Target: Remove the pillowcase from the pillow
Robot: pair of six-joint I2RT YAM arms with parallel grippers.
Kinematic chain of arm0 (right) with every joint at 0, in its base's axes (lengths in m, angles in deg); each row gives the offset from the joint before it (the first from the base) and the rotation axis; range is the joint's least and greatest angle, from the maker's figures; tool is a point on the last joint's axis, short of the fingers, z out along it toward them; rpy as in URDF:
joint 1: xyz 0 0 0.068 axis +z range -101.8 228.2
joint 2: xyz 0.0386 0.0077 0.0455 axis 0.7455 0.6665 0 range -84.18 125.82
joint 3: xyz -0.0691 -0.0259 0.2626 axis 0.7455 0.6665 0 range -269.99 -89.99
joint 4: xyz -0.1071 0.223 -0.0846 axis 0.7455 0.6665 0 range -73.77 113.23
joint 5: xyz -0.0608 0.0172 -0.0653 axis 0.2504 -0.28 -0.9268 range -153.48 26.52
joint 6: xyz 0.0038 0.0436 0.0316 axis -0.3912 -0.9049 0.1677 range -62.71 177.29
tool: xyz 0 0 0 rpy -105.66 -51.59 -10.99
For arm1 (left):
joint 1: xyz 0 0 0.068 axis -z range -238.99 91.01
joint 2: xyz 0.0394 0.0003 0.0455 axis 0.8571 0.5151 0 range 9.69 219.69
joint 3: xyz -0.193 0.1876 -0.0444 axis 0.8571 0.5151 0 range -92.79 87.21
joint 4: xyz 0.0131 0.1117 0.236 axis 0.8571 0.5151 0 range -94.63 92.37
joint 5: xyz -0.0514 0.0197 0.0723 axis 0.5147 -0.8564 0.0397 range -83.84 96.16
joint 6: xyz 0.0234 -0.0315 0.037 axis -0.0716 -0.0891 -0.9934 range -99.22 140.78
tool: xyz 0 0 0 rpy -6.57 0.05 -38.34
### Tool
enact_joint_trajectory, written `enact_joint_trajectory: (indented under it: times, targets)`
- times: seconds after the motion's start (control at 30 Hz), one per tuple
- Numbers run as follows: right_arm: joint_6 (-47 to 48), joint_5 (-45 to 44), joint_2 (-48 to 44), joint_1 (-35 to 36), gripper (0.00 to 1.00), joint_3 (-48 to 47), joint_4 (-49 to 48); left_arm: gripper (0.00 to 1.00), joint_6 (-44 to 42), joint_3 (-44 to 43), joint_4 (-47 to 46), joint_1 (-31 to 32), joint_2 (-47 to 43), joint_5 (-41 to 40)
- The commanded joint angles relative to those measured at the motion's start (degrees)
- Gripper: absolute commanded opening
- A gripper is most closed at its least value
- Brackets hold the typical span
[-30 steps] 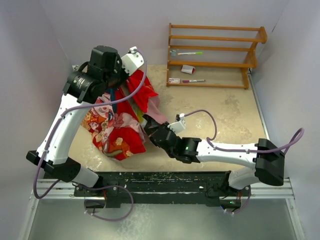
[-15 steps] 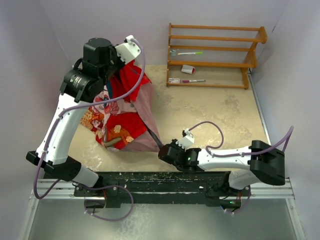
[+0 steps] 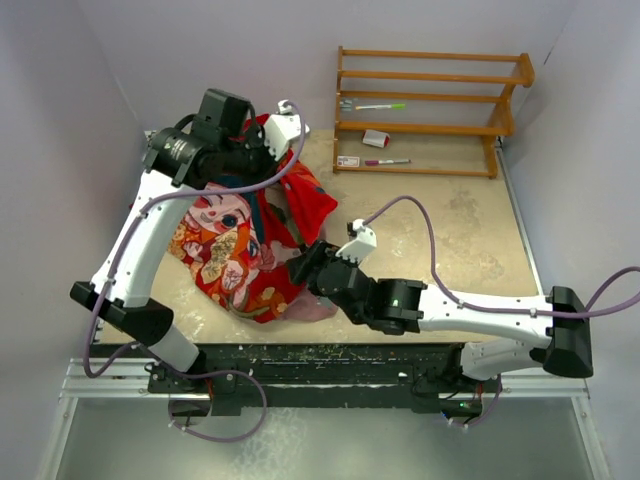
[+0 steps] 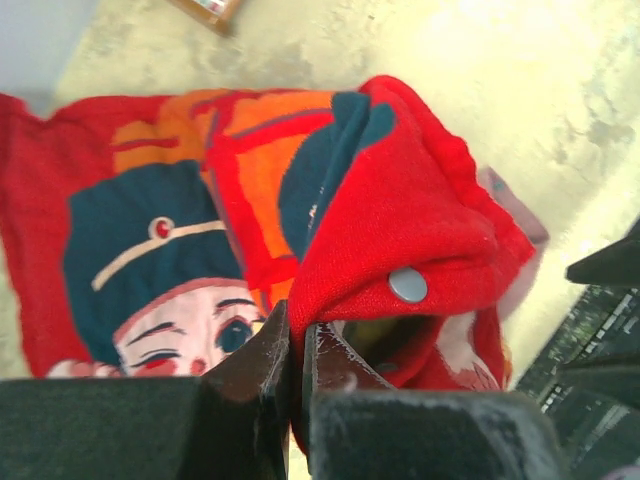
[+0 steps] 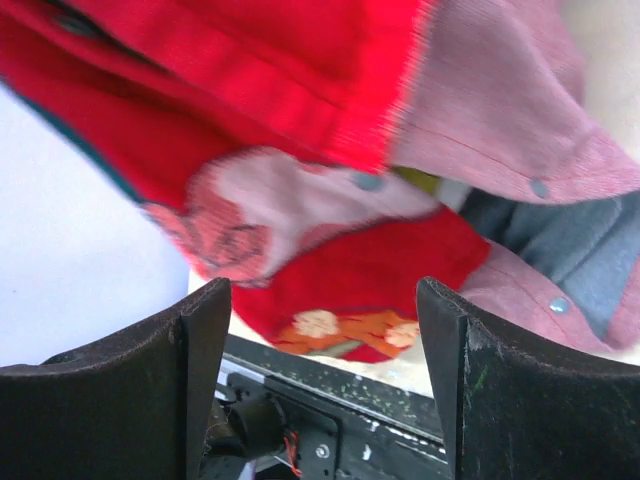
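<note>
The red pillowcase (image 3: pixel 225 250) with its cartoon girl print lies bunched on the table's left half. Its top edge is lifted, and my left gripper (image 3: pixel 262 160) is shut on it. In the left wrist view that gripper (image 4: pixel 297 325) pinches the red hem beside a grey snap, above the pillowcase (image 4: pixel 400 210). My right gripper (image 3: pixel 303 265) stands open just right of the bundle's lower edge. In the right wrist view my right gripper (image 5: pixel 322 300) has nothing between its fingers, and the pillowcase (image 5: pixel 300 60) hangs before it, pale pink inside showing. No pillow shows inside the cloth.
A wooden rack (image 3: pixel 430 110) with markers and small items stands at the back right. The black base rail (image 3: pixel 320 360) runs along the table's near edge, close under the right gripper. Walls close in on the left and back.
The right gripper has let go of the stretched pink-lined corner, opened, and moved back up to the bundle. The left gripper has shifted right, and the cloth has slumped.
</note>
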Motion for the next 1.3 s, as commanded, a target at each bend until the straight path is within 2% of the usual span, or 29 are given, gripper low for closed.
enact_joint_trajectory:
  times: [0.0, 0.1, 0.2, 0.27, 0.47, 0.7, 0.9, 1.07, 1.2, 1.27]
  targets:
    - [8.27, 0.01, 1.74, 0.21, 0.76, -3.55, -4.25, 0.0, 1.28, 1.86, -0.34, -0.09, -1.97, 7.84]
    - [9.39, 1.12, 2.31, -0.38, 0.75, -2.6, -10.21, 0.0, 0.32, 5.29, -0.95, 0.41, -3.53, 8.52]
    - [6.93, 4.02, 3.75, -3.32, 0.74, -2.59, -10.61, 0.0, 0.15, 8.35, -1.35, 1.11, -5.17, 8.3]
    - [5.35, 7.56, 4.47, -6.52, 0.73, 0.95, -12.1, 0.0, 0.0, 9.3, -2.23, 1.2, -6.2, 7.36]
    - [2.5, 11.38, 6.2, -11.21, 0.73, 6.27, -16.44, 0.0, -2.11, 8.8, -3.61, 1.15, -7.99, 1.7]
    - [4.21, 15.85, 14.44, -14.11, 0.75, 4.73, -25.33, 0.0, -2.34, 8.05, -2.62, 1.17, -9.11, 1.54]
    - [5.98, 17.36, 21.22, -14.52, 0.78, -0.38, -30.95, 0.0, -2.06, 9.3, -2.59, 1.14, -10.1, 1.7]
    - [8.54, 18.27, 21.59, -14.59, 0.8, 0.58, -40.18, 0.0, -1.5, 9.76, -2.23, 1.15, -9.88, 2.47]
    - [10.11, 16.33, 21.06, -14.52, 0.83, 3.64, -49.27, 0.0, -1.42, 8.93, -1.74, 1.17, -8.8, 2.67]
    - [8.84, 13.73, 21.78, -14.47, 0.85, 3.76, -50.6, 0.0, -1.15, 7.41, -0.95, 1.24, -7.91, 2.89]
